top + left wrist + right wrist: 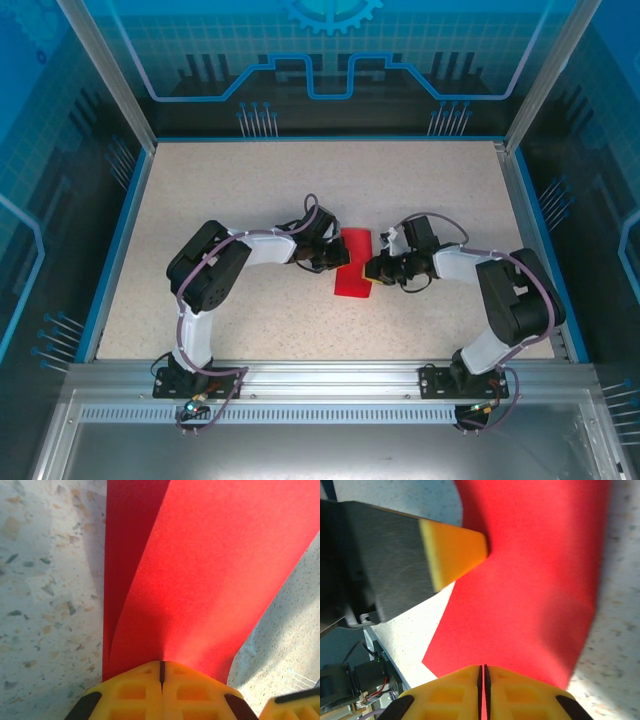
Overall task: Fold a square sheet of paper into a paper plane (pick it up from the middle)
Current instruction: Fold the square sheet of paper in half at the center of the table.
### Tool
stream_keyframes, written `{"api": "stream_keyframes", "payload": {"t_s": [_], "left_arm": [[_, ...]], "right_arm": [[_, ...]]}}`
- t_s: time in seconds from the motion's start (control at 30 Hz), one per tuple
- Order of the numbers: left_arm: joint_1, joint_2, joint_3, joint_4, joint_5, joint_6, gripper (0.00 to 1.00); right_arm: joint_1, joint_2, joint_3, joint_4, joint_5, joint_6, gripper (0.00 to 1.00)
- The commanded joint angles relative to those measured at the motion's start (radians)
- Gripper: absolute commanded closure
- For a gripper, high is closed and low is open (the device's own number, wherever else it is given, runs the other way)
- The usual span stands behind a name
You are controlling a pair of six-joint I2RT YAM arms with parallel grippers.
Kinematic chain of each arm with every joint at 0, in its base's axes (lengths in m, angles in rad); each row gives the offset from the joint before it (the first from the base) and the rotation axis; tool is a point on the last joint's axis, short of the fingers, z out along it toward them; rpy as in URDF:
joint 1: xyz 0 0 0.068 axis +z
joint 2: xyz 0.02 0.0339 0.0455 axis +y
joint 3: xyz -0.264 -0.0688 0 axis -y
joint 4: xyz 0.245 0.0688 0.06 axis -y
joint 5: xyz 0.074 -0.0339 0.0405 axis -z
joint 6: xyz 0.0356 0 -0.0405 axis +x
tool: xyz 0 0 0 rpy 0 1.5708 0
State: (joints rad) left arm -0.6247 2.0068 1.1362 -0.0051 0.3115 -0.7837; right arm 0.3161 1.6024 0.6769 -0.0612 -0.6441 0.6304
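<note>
L gripper [161, 666], R gripper [483, 670] both clamped on folded red paper [352, 275], speckled table [250, 190]

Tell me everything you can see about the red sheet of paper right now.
The red paper is thin and matte, doubled over along a lengthwise crease, so from above it reads as a narrow strip. It lies over the middle of the table, between the arms. The left tool is shut on one long edge and the right tool on the opposite one; one layer bows upward.

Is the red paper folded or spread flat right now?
Folded. The red paper looks a narrow strip from above; the left wrist view shows two layers.
</note>
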Motion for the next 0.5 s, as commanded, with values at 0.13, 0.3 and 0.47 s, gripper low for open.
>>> {"api": "stream_keyframes", "payload": {"t_s": [0.13,0.3,0.47], "left_arm": [[-0.016,0.075,-0.038,-0.110,-0.055,0.024,1.00],[-0.015,0.074,-0.037,-0.109,-0.055,0.024,1.00],[-0.017,0.074,-0.036,-0.110,-0.057,0.027,1.00]], "right_arm": [[0.028,0.042,-0.062,-0.001,0.012,-0.001,0.89],[0.027,0.052,-0.085,-0.004,0.030,-0.014,0.89],[0.025,0.030,-0.075,-0.034,0.030,-0.019,0.89]]}}
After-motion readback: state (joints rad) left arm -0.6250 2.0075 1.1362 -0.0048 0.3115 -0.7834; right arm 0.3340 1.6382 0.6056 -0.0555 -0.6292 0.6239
